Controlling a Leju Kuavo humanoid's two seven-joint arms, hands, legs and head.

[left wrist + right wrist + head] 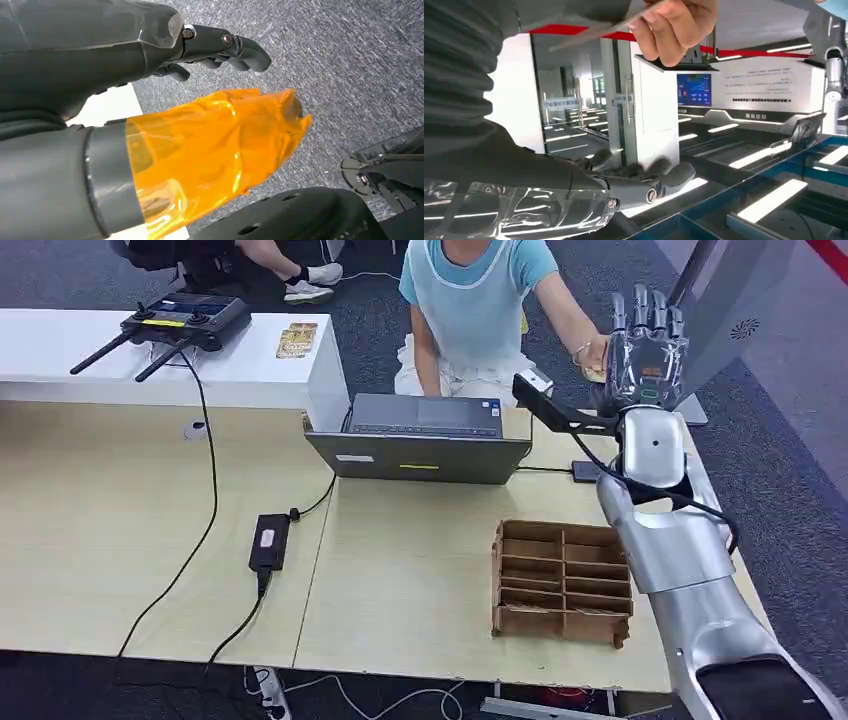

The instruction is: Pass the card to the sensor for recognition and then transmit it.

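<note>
Right hand (647, 345) raised at the table's far right corner, fingers extended and apart, grasping nothing. A person's hand (674, 25) holds the card (604, 31) just beside it. Left hand (220, 47) hangs over grey carpet, fingers extended, nothing held. Cardboard divider box (562, 582) sits near the right arm.
</note>
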